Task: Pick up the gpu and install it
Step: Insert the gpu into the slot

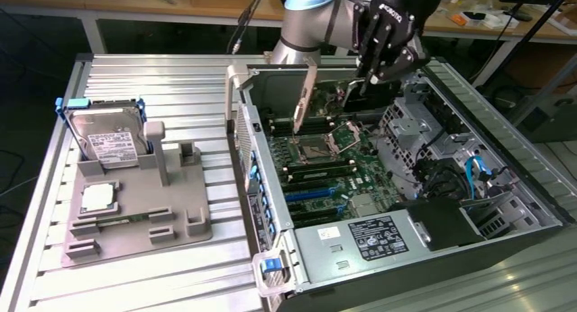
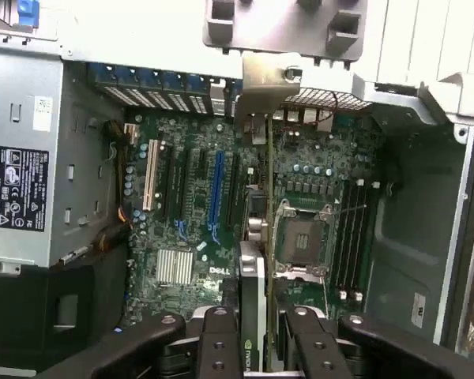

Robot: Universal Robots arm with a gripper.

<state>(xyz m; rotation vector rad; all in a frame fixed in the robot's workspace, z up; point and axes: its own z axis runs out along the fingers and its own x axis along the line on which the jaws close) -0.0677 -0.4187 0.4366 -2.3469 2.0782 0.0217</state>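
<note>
Ribbed metal table (image 1: pixel 135 69) carries an open computer case (image 1: pixel 505 190) with its motherboard (image 1: pixel 334 170) exposed. At one o'clock in the exterior view the arm (image 1: pixel 307 21) reaches steeply down into the case, gripper (image 1: pixel 379 72) aimed at the board. Its fingers (image 2: pixel 217 339) are clamped on the gpu (image 2: pixel 251 276), held edge-on over the board, metal end toward nine o'clock
</note>
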